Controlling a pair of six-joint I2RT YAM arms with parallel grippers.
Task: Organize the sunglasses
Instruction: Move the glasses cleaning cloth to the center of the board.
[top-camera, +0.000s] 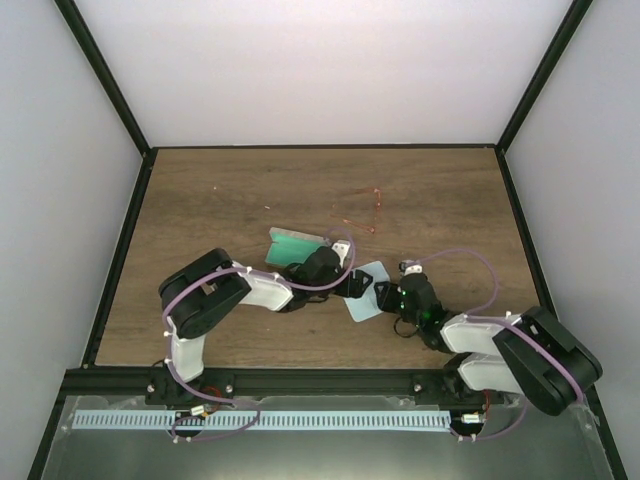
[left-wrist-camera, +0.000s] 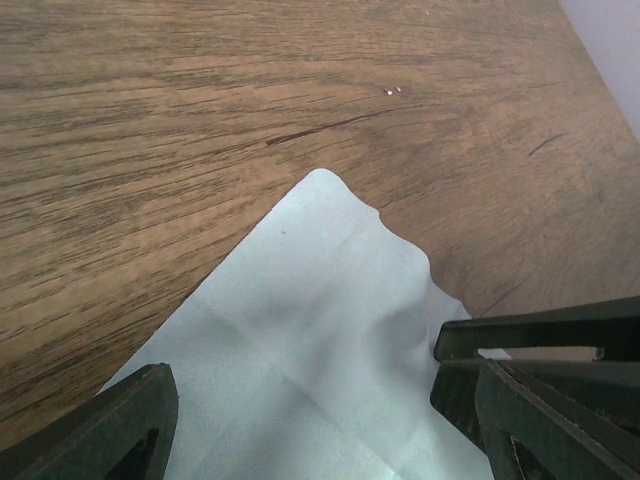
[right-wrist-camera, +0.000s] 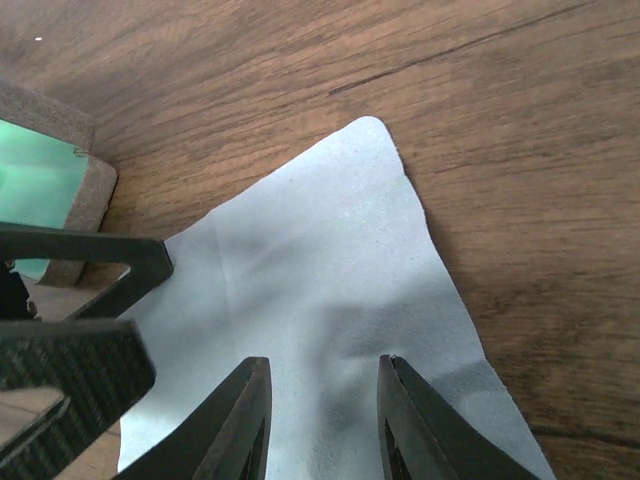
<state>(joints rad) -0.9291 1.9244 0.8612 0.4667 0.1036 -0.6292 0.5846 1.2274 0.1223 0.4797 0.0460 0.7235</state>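
Top external view is showing the thin red sunglasses (top-camera: 371, 212) lying on the worktop (top-camera: 220, 200) beyond the blue cloth (top-camera: 366, 300), probably light and bendy, needing a soft mid-frame pinch, while the left tool (left-wrist-camera: 300, 365) is gaping wide and the right tool (right-wrist-camera: 325, 365) is sitting narrowly open, both empty.

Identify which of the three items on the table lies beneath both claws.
The pale blue cloth: the left claw and right claw both hang over it. The green-lined case sits beside it, and the red-framed sunglasses lie farther back.
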